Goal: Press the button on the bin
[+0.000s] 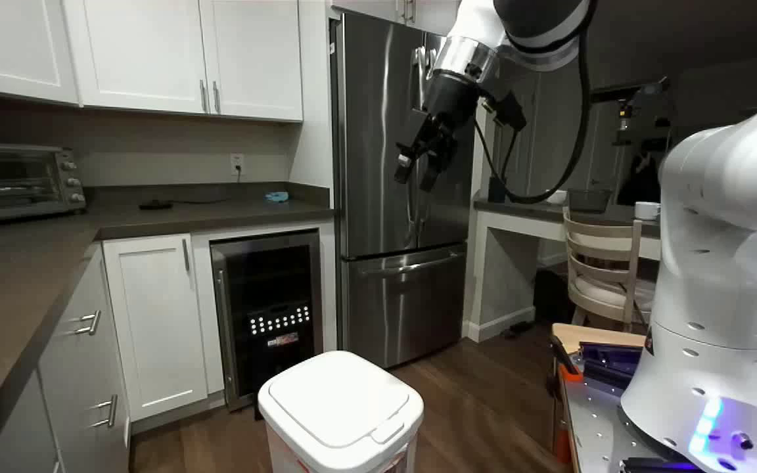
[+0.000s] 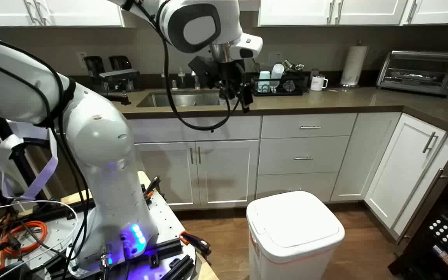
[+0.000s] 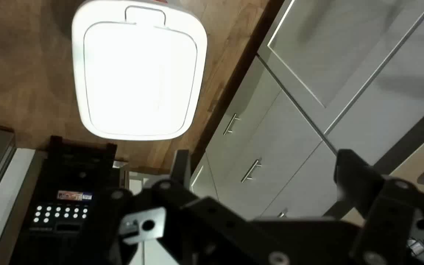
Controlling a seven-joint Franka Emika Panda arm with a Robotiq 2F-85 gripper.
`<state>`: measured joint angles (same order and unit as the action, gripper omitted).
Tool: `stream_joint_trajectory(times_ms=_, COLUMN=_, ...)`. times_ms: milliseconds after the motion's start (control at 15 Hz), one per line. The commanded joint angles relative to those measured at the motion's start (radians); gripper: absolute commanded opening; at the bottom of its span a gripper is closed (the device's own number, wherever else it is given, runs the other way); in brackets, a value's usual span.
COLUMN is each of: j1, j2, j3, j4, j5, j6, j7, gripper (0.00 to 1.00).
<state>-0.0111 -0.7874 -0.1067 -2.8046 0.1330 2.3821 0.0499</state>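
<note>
Gripper (image 3: 263, 160) is spread wide, nothing held. Bin (image 1: 340, 412) is parked on the floor (image 1: 483, 414), well below and toward the inside corner of the counter (image 2: 364, 99). Lid (image 3: 140, 82) will probably have to be crossed to reach the button (image 3: 145, 16) at its far edge.

All three views share bin (image 3: 139, 71); wrist view looks steeply down.
</note>
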Motion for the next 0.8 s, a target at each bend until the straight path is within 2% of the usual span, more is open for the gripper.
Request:
stream_joint_trajectory(times_ms=0, j1=-0.01, j2=0.003, j3=0.01, j4=-0.013, j5=0.01, j6=-0.014, j7=-0.008, gripper=1.0)
stream_joint_trajectory(times_ms=133, j1=-0.01, j2=0.011, j3=0.01, j4=-0.044, j5=0.01, j6=-0.015, j7=-0.008, gripper=1.0)
stream_joint_trajectory(times_ms=667, j1=-0.01, j2=0.017, j3=0.01, j4=-0.046, j5=0.01, j6=-0.014, j7=-0.008, gripper=1.0)
stream_joint_trajectory(times_ms=733, j1=-0.008, j2=0.081, j3=0.004, j4=-0.045, j5=0.01, j6=0.029, j7=-0.016, gripper=1.0)
